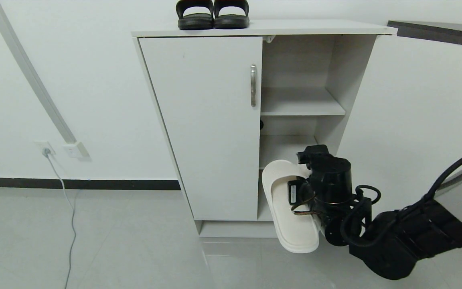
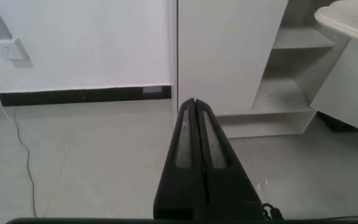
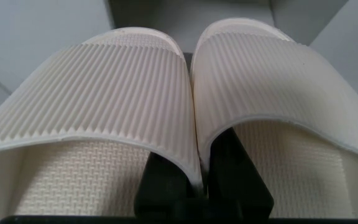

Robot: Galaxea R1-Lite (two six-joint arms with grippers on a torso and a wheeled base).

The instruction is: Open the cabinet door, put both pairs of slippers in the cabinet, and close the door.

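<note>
Bright, even indoor light, soft shadows deep inside the cabinet [image 1: 201,120]

My head camera looks forward and down from in front of the cabinet [image 1: 201,120], far enough back to take in its top, its shelves and the floor below. My left wrist camera sits low, off the cabinet's closed-door side, and faces along my left gripper [image 2: 195,109] toward the cabinet's bottom shelf. Both views share the closed door, the open shelves and the wall socket [image 1: 45,149] beside the cabinet. My right wrist camera faces the cabinet's open side from very close behind the white slippers [image 3: 135,93], which my head camera also sees before the lower shelves.
</note>
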